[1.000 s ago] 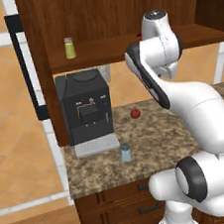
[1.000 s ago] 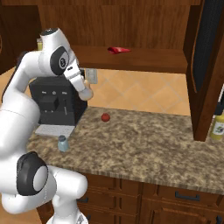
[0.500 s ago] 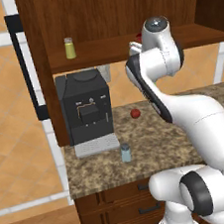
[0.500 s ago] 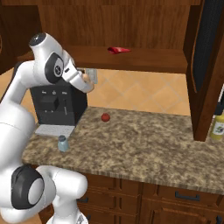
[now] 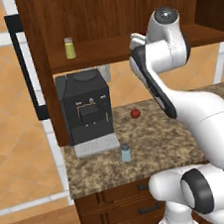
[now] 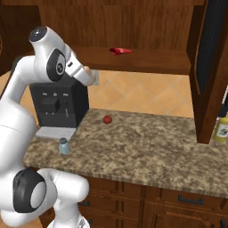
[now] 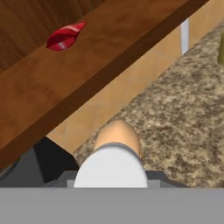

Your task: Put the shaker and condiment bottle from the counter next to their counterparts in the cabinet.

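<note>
The condiment bottle (image 7: pixel 116 146), orange in the body with a white cap, is clamped in the closed fingers (image 7: pixel 151 176); in the hand view the cap sits right at the bottom between them, with the orange body reaching forward over the speckled tabletop (image 7: pixel 188 109). In the right base view the gripper (image 6: pixel 91 78) is raised just under the front edge of the cabinet (image 6: pixel 147 62) shelf board, above the black coffee machine (image 6: pixel 58 104), and a pale orange patch shows at its tip, though the bottle there is too small to make out clearly. The shaker (image 5: pixel 125 152), pale blue-grey with a grey cap, stands upright near the front edge of the tabletop, just beside the coffee machine's grey tray (image 5: pixel 96 146). On the cabinet shelf the yellow-green shaker (image 5: pixel 69 48) stands upright toward the left end, while the flat red item (image 6: pixel 120 51) lies further right on the same board, well apart from it. A small red round thing (image 5: pixel 135 113) rests on the tabletop toward the back edge, right of the coffee machine. At the far right of the tabletop, past the cabinet's side panel, a yellow bottle with a dark top (image 6: pixel 221 127) stands upright.
</note>
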